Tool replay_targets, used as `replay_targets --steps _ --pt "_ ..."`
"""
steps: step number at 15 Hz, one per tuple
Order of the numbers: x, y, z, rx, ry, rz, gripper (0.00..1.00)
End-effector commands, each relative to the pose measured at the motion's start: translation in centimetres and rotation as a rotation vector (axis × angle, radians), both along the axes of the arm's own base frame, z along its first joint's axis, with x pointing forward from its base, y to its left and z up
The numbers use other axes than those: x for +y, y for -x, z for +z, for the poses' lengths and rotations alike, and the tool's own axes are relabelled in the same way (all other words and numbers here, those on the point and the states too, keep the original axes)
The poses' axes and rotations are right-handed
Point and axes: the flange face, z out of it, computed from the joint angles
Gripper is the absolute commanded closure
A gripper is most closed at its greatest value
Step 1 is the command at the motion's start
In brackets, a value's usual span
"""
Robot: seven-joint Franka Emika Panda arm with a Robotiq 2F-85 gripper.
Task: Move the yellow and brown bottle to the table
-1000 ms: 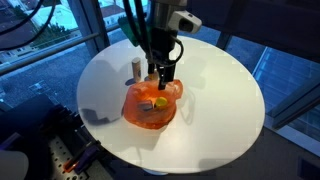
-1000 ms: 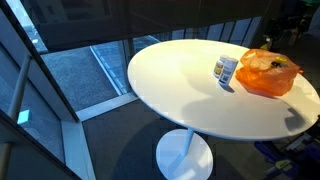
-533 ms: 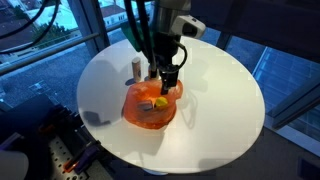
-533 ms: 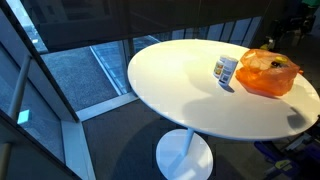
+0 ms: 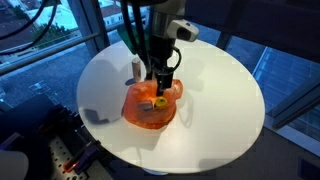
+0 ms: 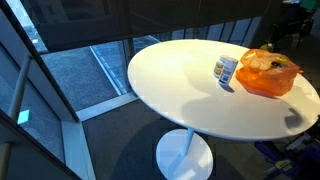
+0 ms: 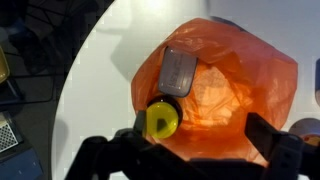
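Observation:
The yellow and brown bottle [image 7: 162, 120] stands in the orange translucent bag [image 7: 270, 65], its yellow cap facing the wrist camera. It also shows in an exterior view [image 5: 158, 100]. My gripper [image 7: 200, 142] is open just above the bag, with its left finger beside the yellow cap and its right finger over the bag's other side. In an exterior view the gripper [image 5: 165, 82] hangs over the bag [image 5: 140, 112]. The bag sits on the round white table [image 5: 215, 110], also seen in the other view [image 6: 180, 90].
A grey rectangular tin [image 7: 178, 72] lies in the bag beside the yellow cap. A pale bottle [image 5: 136, 67] stands on the table behind the bag, also in the other exterior view [image 6: 226, 69]. Windows and a floor drop surround the table.
My gripper has come down a little closer to the bag, still open. The bottles and bag have not moved.

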Motion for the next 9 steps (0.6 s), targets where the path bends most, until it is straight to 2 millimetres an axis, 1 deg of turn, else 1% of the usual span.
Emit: replay_targets --steps 1,9 --pt "0.6 1.1 -0.5 -0.002 0.007 0.021 0.00" --pt "0.4 3.2 -2.9 -0.014 -0.027 0.013 0.00"
